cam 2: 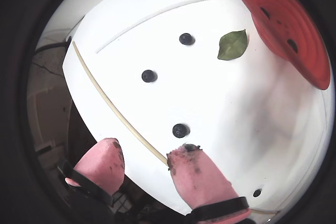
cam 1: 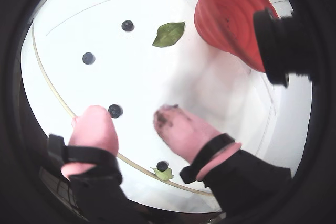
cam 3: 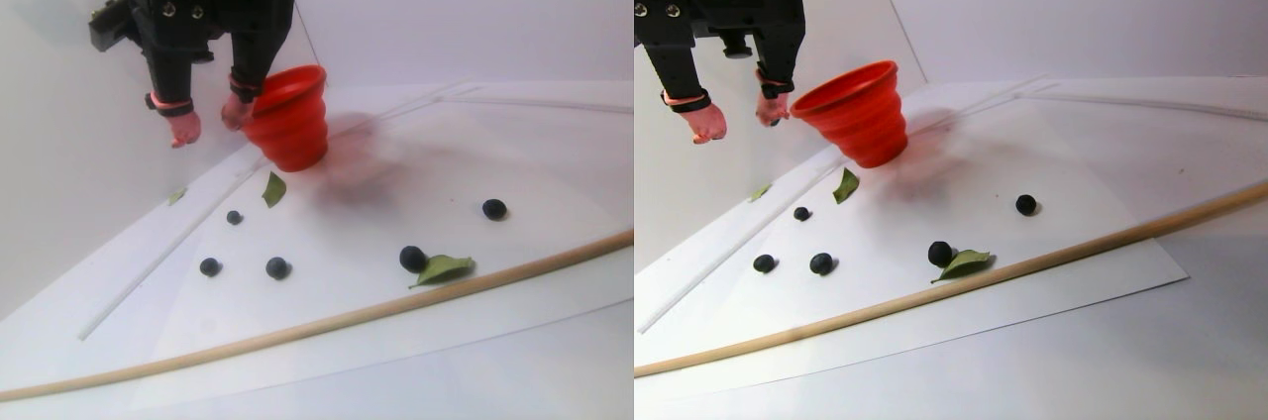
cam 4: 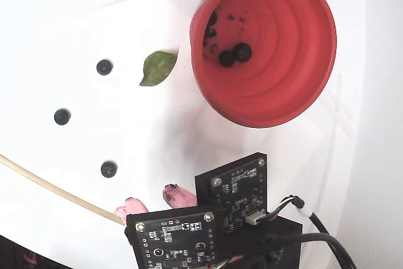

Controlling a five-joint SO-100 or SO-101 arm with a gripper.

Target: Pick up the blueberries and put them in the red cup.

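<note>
The red cup (cam 4: 283,92) stands at the back of the white sheet with a few blueberries (cam 4: 242,51) in its bottom; it also shows in the stereo pair view (cam 3: 289,118) and in both wrist views (cam 1: 231,14) (cam 2: 283,24). Several blueberries lie loose on the sheet (cam 3: 277,267) (cam 3: 413,259) (cam 3: 493,208) (cam 1: 115,110) (cam 2: 180,130) (cam 4: 109,169). My gripper (cam 3: 210,125) hangs in the air just left of the cup, with its pink, berry-stained fingertips (cam 1: 94,121) apart and nothing between them (cam 1: 131,116) (cam 2: 146,153) (cam 4: 154,201).
A thin wooden rod (cam 3: 396,306) lies along the front edge of the white sheet (cam 3: 555,162). A green leaf (cam 3: 272,188) lies near the cup and another (cam 3: 443,266) touches a berry by the rod. A black camera module (cam 1: 278,45) sticks into the wrist view.
</note>
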